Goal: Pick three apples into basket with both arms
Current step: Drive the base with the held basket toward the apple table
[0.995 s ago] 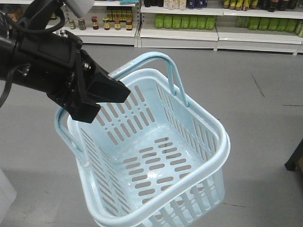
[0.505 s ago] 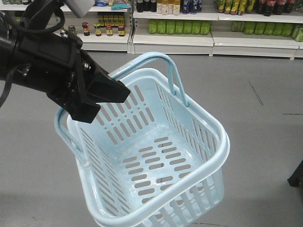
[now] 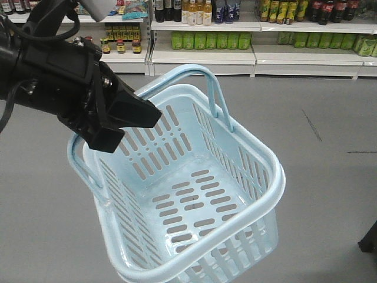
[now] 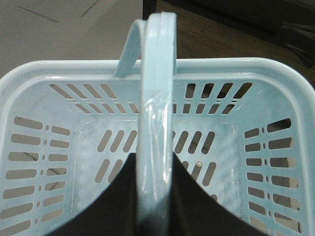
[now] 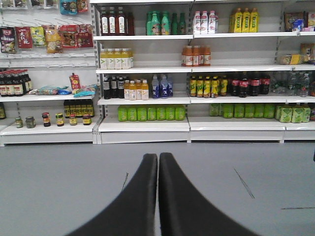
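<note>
1 basket (image 3: 277,177), 2 loop handles (image 3: 200,71)

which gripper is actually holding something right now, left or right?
The left gripper: it is shut on the handle of the basket. The right gripper is shut empty, pointing at the shelves.

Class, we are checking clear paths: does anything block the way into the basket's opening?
Partly. The left tool, shut on the handle, hangs over one corner of the basket. The rest of the opening is free, and nothing lies inside.
</note>
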